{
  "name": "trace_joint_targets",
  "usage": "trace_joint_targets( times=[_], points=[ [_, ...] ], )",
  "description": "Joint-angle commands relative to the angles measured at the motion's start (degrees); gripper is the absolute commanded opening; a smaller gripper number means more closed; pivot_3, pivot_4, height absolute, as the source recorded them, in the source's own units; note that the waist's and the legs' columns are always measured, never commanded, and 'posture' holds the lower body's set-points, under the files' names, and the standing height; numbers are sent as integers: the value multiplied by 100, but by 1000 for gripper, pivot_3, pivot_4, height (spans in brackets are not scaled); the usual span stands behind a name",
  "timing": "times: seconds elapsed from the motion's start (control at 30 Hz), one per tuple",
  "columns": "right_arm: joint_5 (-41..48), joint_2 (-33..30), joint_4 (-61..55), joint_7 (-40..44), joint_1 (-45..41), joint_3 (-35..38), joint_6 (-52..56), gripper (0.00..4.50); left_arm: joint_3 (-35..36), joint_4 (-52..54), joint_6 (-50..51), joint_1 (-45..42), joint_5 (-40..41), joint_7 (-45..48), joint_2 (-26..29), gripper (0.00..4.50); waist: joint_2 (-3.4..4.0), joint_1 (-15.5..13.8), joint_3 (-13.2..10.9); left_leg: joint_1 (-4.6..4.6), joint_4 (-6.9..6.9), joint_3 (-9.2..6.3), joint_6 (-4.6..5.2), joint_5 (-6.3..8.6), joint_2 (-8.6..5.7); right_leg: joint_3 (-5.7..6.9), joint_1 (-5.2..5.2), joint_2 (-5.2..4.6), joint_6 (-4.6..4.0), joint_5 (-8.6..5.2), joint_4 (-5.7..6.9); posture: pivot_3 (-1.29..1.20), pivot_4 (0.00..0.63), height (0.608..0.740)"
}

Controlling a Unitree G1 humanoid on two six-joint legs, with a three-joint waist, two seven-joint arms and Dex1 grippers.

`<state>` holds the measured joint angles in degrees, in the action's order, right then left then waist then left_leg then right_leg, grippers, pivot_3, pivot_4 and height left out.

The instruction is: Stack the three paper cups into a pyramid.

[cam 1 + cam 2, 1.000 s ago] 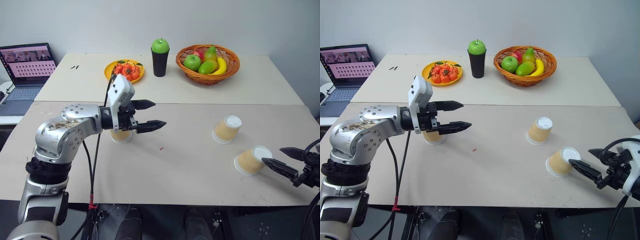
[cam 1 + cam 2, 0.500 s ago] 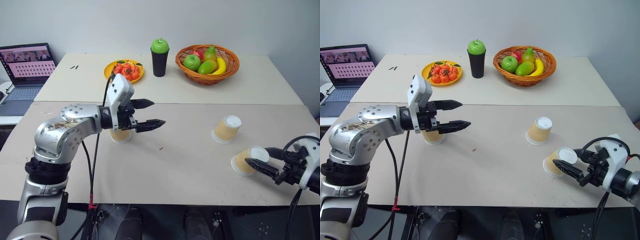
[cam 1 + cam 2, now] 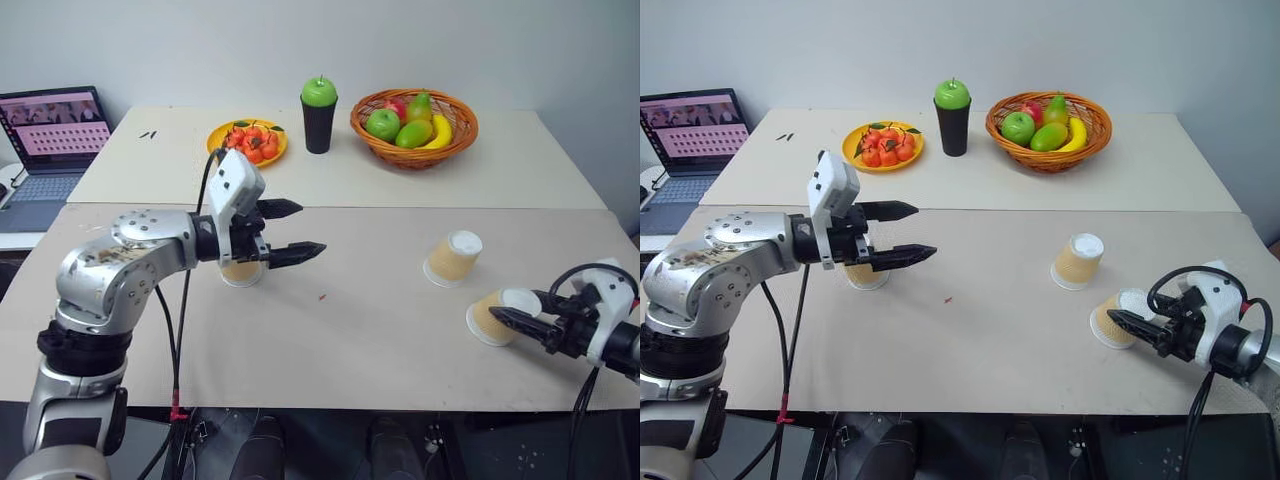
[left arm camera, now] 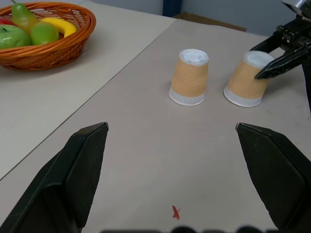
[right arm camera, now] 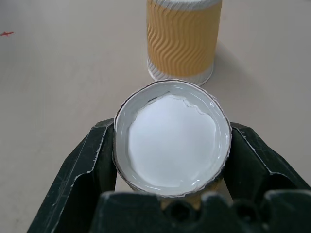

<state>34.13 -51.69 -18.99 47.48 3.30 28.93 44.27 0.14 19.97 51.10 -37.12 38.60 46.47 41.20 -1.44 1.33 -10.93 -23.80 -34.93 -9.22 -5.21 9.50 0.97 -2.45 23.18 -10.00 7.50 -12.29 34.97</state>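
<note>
- Two pale beige tables are standing end to end before a plain white wall; the near table (image 3: 350, 340) is carrying the cups, the far table (image 3: 520, 165) the fruit.
- A small red speck (image 3: 321, 296) is lying on the near table, between the two arms.
- On the far table a yellow plate (image 3: 247, 142) of red fruit is sitting beside a black cup (image 3: 319, 124) with a green apple (image 3: 320, 92) on top, and a wicker basket (image 3: 414, 128) is holding apples, a pear and a banana.
- An open laptop (image 3: 55, 140) is glowing on a lower desk off the left end.
- The left gripper (image 3: 283, 232) is hovering above the near table with its fingers spread wide, holding nothing; one paper cup (image 3: 241, 272) is standing upside down just behind it.
- A second paper cup (image 3: 454, 258) is standing upside down on the right side of the near table.
- The right gripper (image 5: 170, 145) is pinching the third paper cup (image 3: 493, 315) by its white base end; this cup is standing upside down, its rim touching the table near the front edge, just beside the second cup.
- No pyramid is standing yet; all three cups are apart.
</note>
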Motion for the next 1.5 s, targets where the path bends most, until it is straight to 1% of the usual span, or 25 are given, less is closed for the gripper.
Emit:
trace_joint_targets(
  times=[0.03,0.1,0.17,0.27,0.37,0.47,0.57,0.67,0.8,0.87,1.0,1.13,1.27,1.5],
  points=[
    [288,-423,-352,-254,-817,-89,529,2980,277,330,93,143,183,47,189,4500,3,31,-1,1,-1,1,0,0,0,0,0,0,-1,0,1,0,150,739],
    [531,-647,-492,-267,-1344,-265,856,2980,358,457,161,327,263,52,283,4500,2,14,-1,2,2,-2,0,0,1,1,0,0,-12,-6,1,0,150,739],
    [805,-868,-614,-298,-2051,-532,1197,2980,489,652,279,584,403,22,387,4500,7,32,-5,-2,3,-1,0,0,0,1,1,0,-10,-7,-3,0,150,739],
    [914,-1004,-694,-275,-3014,-1235,1480,2980,748,944,468,978,632,18,579,4500,7,54,-7,-7,8,-3,0,0,1,1,9,0,-2,-1,-2,0,150,739],
    [934,-826,-758,-95,-3727,-2022,1528,2980,954,977,405,1121,577,-269,541,4500,4,38,-8,-6,10,-6,0,0,2,4,9,0,-10,-6,-2,0,150,739],
    [928,-657,-700,115,-4203,-2544,1509,2980,989,1054,310,1258,474,-478,499,4500,3,17,-9,-6,5,-5,0,0,1,6,5,0,-22,-13,-3,0,150,739],
    [739,-663,-527,252,-4434,-2818,1403,2980,1136,1231,391,1411,633,-680,432,4500,3,-24,-9,-14,9,-6,0,0,0,5,9,0,0,-1,-5,0,150,739],
    [681,-659,-490,356,-4553,-2938,1375,2980,1239,1342,416,1542,703,-781,450,4500,3,-35,-9,-29,8,-6,0,0,0,5,24,0,0,-1,-3,0,150,739],
    [716,-432,-501,376,-4721,-3099,1458,2980,1345,1476,505,1623,883,-895,482,4500,3,-22,-9,-28,6,-5,-1,-1,1,5,29,0,-1,0,4,0,150,739],
    [677,-206,-503,349,-4812,-3300,1474,2980,1424,1498,523,1630,933,-908,543,4500,3,-3,-9,-27,5,-5,-1,-1,1,5,29,1,-1,1,4,0,150,739],
    [473,489,-409,236,-5110,-3940,1482,2980,1641,1650,588,1759,1171,-823,780,4500,3,97,-9,-25,8,-6,-1,-1,5,4,29,6,-3,1,4,0,150,739],
    [92,819,-48,321,-5342,-4366,1275,2980,1707,1847,596,1964,1333,-892,883,4500,4,99,-9,-31,9,-7,-1,-1,4,3,32,6,-3,2,2,0,150,739],
    [-337,1089,412,494,-5528,-4730,941,2980,1768,2055,642,2106,1514,-1090,874,4500,3,100,-9,-28,7,-10,-2,-1,6,4,33,9,-5,3,6,0,150,739],
    [-1089,1697,1357,757,-5604,-5225,205,2980,1777,2271,604,2332,1633,-1338,896,4500,4,121,-9,-28,10,-10,-3,-2,7,2,38,11,-7,4,8,0,150,739]
  ],
)
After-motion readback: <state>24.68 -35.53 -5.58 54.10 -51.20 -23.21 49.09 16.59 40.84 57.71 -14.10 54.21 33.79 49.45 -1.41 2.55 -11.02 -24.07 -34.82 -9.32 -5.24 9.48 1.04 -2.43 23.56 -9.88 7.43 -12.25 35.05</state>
